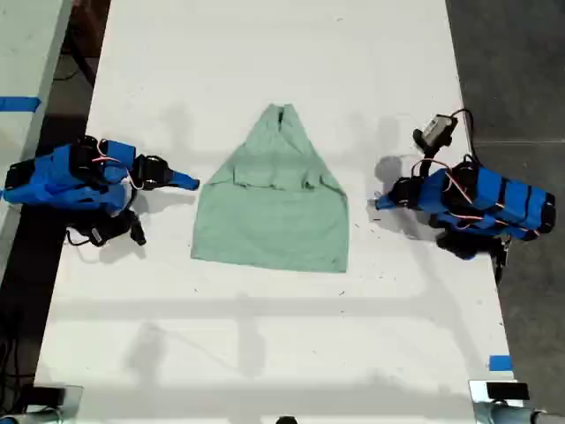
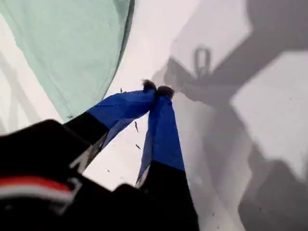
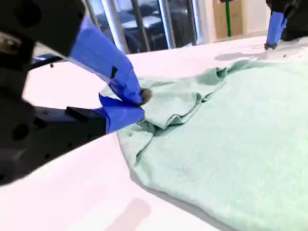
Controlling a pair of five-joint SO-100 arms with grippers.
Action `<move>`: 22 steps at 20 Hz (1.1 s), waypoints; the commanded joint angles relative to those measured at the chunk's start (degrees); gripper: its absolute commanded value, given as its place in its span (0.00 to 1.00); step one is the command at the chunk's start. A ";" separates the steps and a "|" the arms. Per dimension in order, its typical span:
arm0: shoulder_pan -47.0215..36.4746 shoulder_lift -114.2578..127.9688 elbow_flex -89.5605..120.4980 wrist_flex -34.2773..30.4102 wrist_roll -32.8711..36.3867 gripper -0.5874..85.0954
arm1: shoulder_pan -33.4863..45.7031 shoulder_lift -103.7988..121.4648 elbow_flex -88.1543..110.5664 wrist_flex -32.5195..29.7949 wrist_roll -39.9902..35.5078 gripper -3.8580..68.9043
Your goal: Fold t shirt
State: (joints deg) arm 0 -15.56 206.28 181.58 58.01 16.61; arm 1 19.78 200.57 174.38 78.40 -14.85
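Shirt: the t shirt (image 1: 274, 212) lies flat in the middle of the white desk (image 1: 265, 344), narrow neck end toward the top of the exterior view, wide hem toward the bottom
Shirt folds: both sleeves look tucked in over the chest, and a bumpy crease runs across it
My first tool: my first tool (image 1: 378, 203) is on the exterior view's right, near the shirt's side edge but not touching it
First tool tips: pressed together in the first wrist view (image 2: 158, 88), with nothing between them, just above bare desk
Shirt by first tool: only a corner of green cloth (image 2: 72, 48) shows, the rest is cut off
My second tool: my second tool (image 1: 190, 183) is on the exterior view's left, right at the shirt's sleeve corner
Second tool tips: very close together (image 3: 138, 105) at the crumpled edge of the cloth (image 3: 231, 144)
Hard to see: I cannot tell if the second tool is pinching cloth or only touching it
Far side: the first tool (image 3: 275, 29) shows small and cut off across the shirt in the second wrist view
Blurry: bars and a room behind the desk, too fuzzy to name
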 commanded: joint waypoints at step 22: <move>-4.22 0.44 0.09 2.37 -3.34 0.01 | -16.26 -88.42 -40.87 -36.47 10.20 0.12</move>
State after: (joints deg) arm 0 -18.72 206.28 181.58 60.12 14.77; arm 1 5.98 117.95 138.96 43.42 -6.59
